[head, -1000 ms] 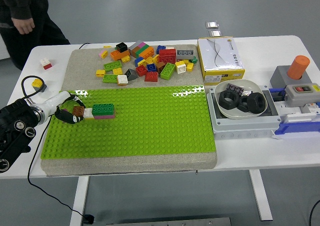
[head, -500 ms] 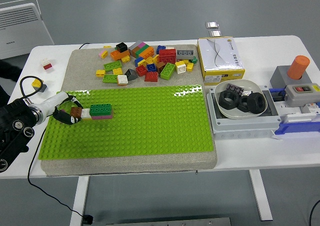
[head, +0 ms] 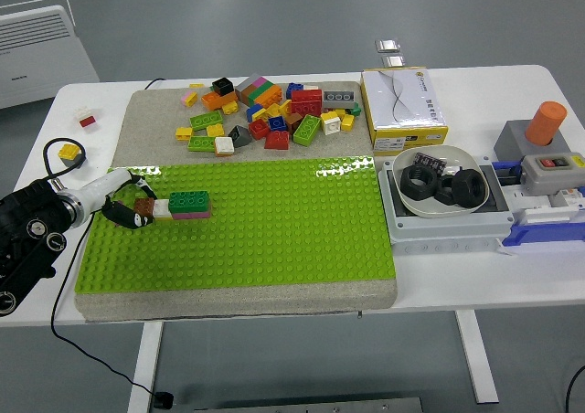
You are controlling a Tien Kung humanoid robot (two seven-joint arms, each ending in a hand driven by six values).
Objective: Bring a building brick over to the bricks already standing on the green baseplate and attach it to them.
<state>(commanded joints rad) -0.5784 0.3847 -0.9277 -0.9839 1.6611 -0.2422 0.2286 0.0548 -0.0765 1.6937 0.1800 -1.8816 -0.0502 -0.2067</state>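
While the small brown plastic brick [head: 143, 207] is sitting on the green studded baseplate [head: 274, 230], touching a white brick that is adjoining the green-topped brick stack [head: 189, 203], the left hand [head: 123, 207] is curling its black fingers around it. Beyond the hand, a loose heap of coloured bricks [head: 265, 113] is lying on the beige mat [head: 512, 294].

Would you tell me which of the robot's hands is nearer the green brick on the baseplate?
Left. The left hand sits just left of the green brick, fingers around a brown brick. The right hand is out of view.
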